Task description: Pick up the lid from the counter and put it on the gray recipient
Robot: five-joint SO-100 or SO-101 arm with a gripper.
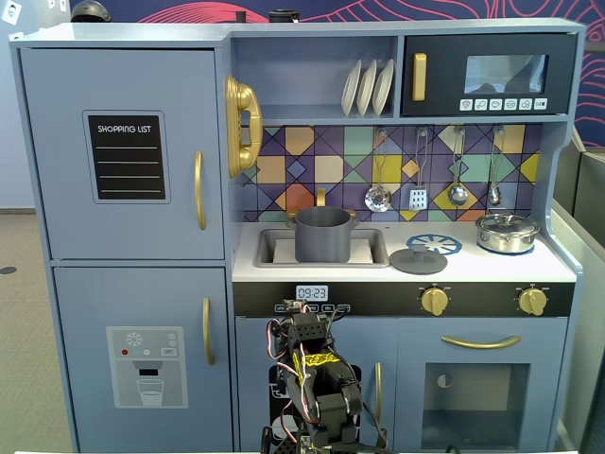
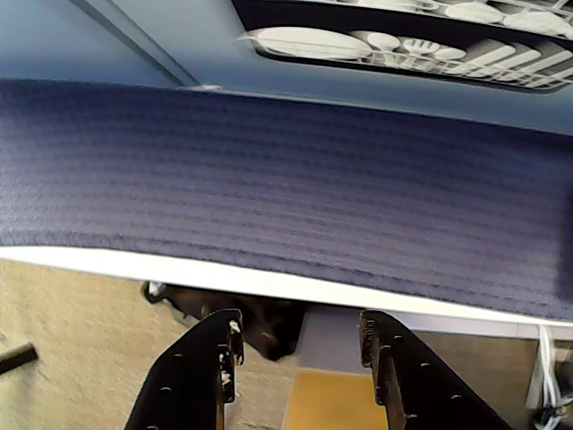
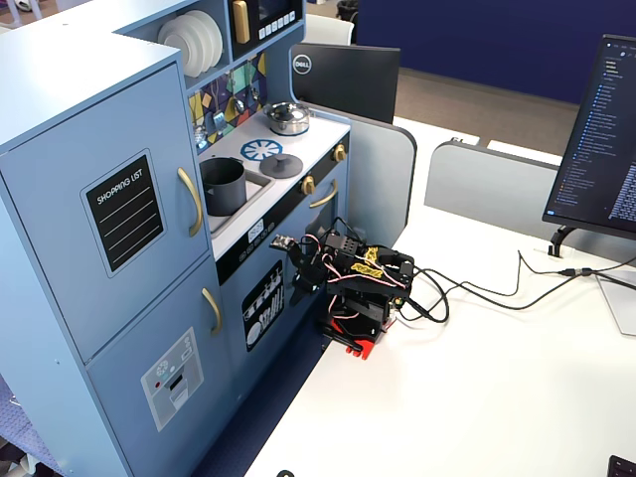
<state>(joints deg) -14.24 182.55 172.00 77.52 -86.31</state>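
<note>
Fridge doors (image 1: 123,151): far left of the toy kitchen in a fixed view, "SHOPPING LIST" board on the upper one, gold handles.
Gray recipient (image 1: 322,235): upright in the recessed sink at the left end of the surface, top open; seen again in a fixed view (image 3: 223,186).
Surface (image 1: 473,267): pale, flat, running right from the sink to the kitchen's side wall.
Lid (image 1: 418,259): flat on the surface just right of the sink, knob up, apart from the gray recipient, overlapping the near edge of the printed blue burner ring (image 1: 434,243); also visible from the side (image 3: 282,165).
Silver pot (image 1: 507,232): shiny, lidded, at the right end of the surface, well apart from the lid.
Arm (image 1: 317,378): folded low in front of the cabinet, below the surface, touching none of the cookware.
Pincer (image 2: 300,345): black fingers parted, nothing between them, pointed at the dark blue floor strip beside the cabinet.
Monitor (image 3: 596,139): on the white table to the right in a fixed view, cables trailing toward the arm.
</note>
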